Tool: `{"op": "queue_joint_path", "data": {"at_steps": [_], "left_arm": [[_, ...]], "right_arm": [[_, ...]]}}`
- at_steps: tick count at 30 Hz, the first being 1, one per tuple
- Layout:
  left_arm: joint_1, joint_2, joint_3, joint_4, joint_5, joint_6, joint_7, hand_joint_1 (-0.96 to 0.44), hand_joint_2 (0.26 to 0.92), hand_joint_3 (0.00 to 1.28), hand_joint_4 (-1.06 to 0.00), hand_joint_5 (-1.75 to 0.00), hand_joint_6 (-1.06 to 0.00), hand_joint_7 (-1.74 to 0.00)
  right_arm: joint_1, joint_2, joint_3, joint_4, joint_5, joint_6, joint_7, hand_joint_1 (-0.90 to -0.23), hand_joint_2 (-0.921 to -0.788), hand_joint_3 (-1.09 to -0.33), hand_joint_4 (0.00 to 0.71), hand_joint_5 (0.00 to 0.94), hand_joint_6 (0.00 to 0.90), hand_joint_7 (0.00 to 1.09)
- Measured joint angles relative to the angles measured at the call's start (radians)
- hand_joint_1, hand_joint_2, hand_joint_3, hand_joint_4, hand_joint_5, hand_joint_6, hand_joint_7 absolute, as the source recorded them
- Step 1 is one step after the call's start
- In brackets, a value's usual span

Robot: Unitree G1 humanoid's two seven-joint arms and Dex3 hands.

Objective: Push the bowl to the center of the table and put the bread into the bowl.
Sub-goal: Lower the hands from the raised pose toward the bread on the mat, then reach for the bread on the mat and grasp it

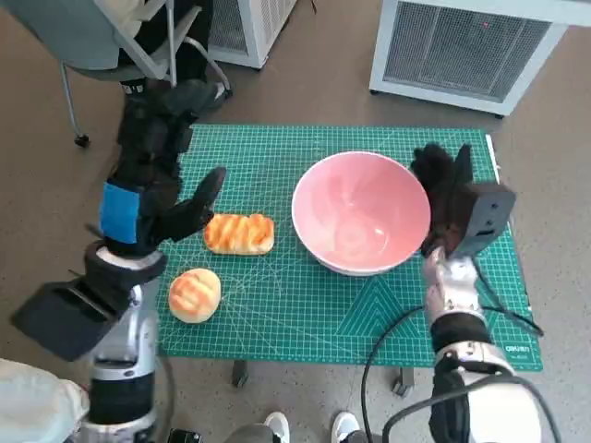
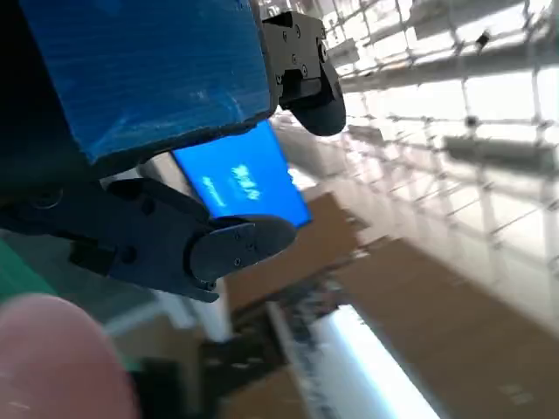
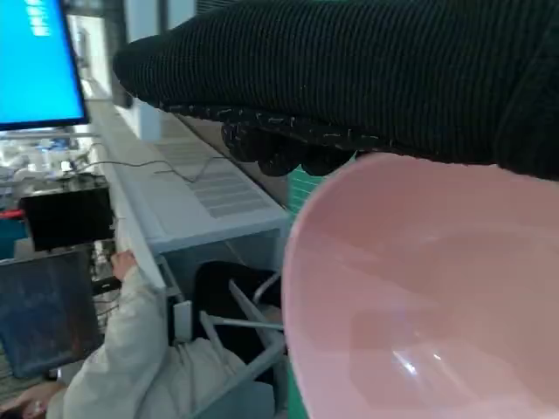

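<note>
Pink bowl (image 1: 361,212) sits near mid-table, right hand (image 1: 441,189) at its rim, gripping nothing, though whether it touches can't be told. Bread (image 1: 239,233) lies uncollected beside the left hand (image 1: 152,180), fingers spread, empty.

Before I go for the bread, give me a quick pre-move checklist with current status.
1. Bowl near the mat's centre: ok.
2. Bowl empty: ok.
3. Left hand holds nothing, fingers apart: ok.
4. Long bread beside left hand, not yet gripped: ok.
5. Right hand at the bowl's rim; whether it touches: cannot tell.
6. Round bun lies apart from the long bread: ok.
</note>
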Motion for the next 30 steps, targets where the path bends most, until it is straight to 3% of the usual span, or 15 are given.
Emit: {"op": "queue_joint_path", "data": {"at_steps": [6, 12, 17, 25, 30], "left_arm": [[0.004, 0.142, -0.008, 0.006, 0.13, 0.018, -0.024, -0.35, 0.919, 0.29, -0.09, -0.39, -0.02, -0.71], [-0.035, 0.238, -0.076, 0.077, 0.237, 0.052, -0.083, -0.36, 0.921, 0.22, -0.22, -0.15, -0.14, -0.48], [-0.084, 0.284, -0.152, 0.15, 0.314, 0.091, -0.135, -0.39, 0.921, 0.19, -0.27, -0.04, -0.24, -0.26], [-0.168, 0.291, -0.259, 0.287, 0.38, 0.132, -0.2, -0.46, 0.921, 0.09, -0.26, 0.0, -0.32, -0.07], [-0.241, 0.267, -0.339, 0.429, 0.429, 0.136, -0.214, -0.47, 0.921, 0.06, -0.25, 0.0, -0.33, -0.05]], "right_arm": [[-0.008, -0.035, 0.022, -0.095, -0.017, -0.14, 0.012, -0.492, -0.921, -0.797, 0.318, 0.003, 0.007, 0.64], [0.004, -0.034, 0.056, -0.301, -0.01, -0.335, 0.106, -0.523, -0.921, -0.767, 0.34, 0.014, 0.014, 0.67], [0.046, -0.027, 0.1, -0.493, 0.024, -0.433, 0.199, -0.54, -0.921, -0.747, 0.359, 0.022, 0.028, 0.67], [0.166, -0.025, 0.178, -0.784, 0.021, -0.444, 0.253, -0.56, -0.921, -0.728, 0.347, 0.012, 0.034, 0.66], [0.234, -0.029, 0.217, -0.935, 0.022, -0.426, 0.266, -0.558, -0.921, -0.724, 0.339, 0.007, 0.032, 0.67]]}}
